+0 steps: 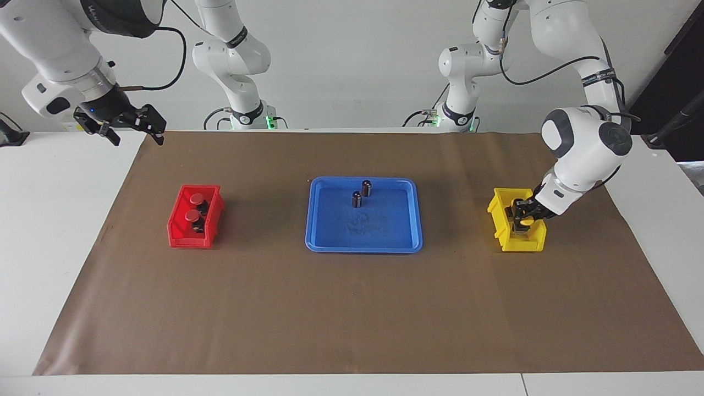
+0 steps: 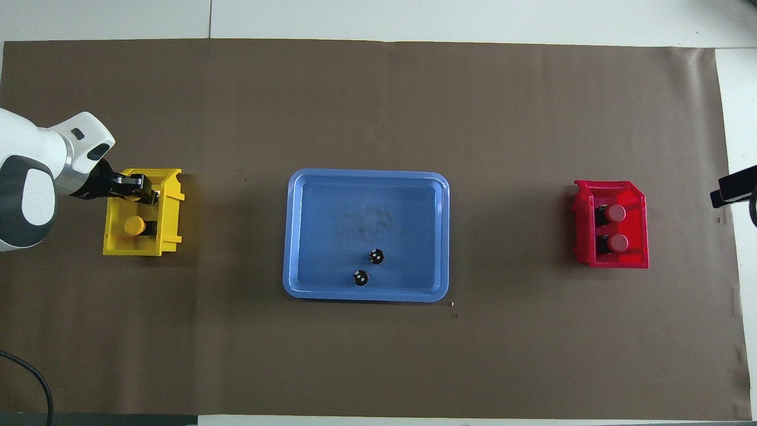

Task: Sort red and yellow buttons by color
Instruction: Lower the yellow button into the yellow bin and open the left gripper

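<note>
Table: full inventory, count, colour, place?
Red buttons: 2, red caps, in the red bin.
Yellow button: 1 seen, in the yellow bin; a second may be hidden under the left gripper.
Cylinders: 2, dark brown, in the tray, at its edge nearer the robots.
Red bin: 1, right arm's end.
Yellow bin: 1, left arm's end.
Tray: 1, blue, middle.
Mat: 1, brown.
Left gripper: in the yellow bin.
Right gripper: waits, raised near the middle of the mat's side edge.
</note>
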Controlling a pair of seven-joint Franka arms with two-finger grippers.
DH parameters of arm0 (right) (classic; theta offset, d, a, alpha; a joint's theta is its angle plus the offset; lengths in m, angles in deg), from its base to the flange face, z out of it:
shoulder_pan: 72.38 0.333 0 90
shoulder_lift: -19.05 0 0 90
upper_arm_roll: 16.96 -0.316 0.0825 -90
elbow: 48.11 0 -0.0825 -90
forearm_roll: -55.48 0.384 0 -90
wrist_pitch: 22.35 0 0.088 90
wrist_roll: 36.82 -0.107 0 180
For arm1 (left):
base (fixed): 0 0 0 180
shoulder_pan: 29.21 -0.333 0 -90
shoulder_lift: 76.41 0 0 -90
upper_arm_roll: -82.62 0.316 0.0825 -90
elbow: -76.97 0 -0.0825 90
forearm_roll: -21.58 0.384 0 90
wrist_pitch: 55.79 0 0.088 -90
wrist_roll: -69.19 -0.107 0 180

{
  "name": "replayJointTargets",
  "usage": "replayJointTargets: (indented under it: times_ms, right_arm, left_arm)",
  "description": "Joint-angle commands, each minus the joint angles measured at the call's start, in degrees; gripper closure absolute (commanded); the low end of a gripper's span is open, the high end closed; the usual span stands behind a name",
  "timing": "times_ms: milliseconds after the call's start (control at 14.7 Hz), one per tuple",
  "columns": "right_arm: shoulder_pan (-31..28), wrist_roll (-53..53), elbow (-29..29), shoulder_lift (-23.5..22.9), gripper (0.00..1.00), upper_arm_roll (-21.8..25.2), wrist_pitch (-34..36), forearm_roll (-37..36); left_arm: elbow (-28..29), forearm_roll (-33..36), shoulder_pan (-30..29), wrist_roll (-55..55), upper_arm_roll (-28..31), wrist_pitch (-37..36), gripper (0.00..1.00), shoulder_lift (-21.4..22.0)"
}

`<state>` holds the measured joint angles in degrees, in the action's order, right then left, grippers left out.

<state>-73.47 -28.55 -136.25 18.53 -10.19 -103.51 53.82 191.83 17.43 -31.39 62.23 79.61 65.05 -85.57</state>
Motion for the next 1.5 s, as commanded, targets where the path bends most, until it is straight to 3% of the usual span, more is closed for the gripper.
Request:
replayJointTargets:
  times_ms: [0, 68, 272, 681, 1021, 1362, 1430]
  right_arm:
    - [0.0, -0.4, 0.4, 0.2, 0.0, 0.2, 0.4, -0.3]
    - [0.1, -0.4, 0.3, 0.3, 0.0, 0.3, 0.4, -0.2]
    - [0.2, -0.4, 0.2, 0.3, 0.0, 0.2, 0.3, -0.3]
    - [1.1, -0.4, 0.3, 0.3, 0.0, 0.2, 0.4, -0.2]
    - [1.1, -0.4, 0.3, 0.3, 0.0, 0.2, 0.4, -0.3]
    - [1.1, -0.4, 0.4, 0.3, 0.0, 0.2, 0.4, -0.3]
    - [1.1, -0.4, 0.4, 0.3, 0.0, 0.2, 0.4, -0.3]
  left_arm:
    - [3.8, -1.6, -0.4, -1.5, -0.3, 3.8, 0.98, 1.7]
    - [3.8, -1.6, -0.5, -1.6, -0.3, 4.0, 0.96, 1.5]
    - [3.5, -1.6, -0.6, -1.5, -0.3, 4.0, 0.68, 1.3]
    - [2.4, -1.6, -0.6, -1.2, -0.3, 3.5, 0.5, 1.1]
    - [2.1, -1.6, -0.7, -1.2, -0.3, 3.4, 0.4, 1.0]
    - [-3.1, -1.6, -0.6, -1.1, -0.3, -1.6, 0.38, 1.0]
    - [-4.8, -1.6, -0.5, -1.3, -0.3, -2.9, 0.32, 0.9]
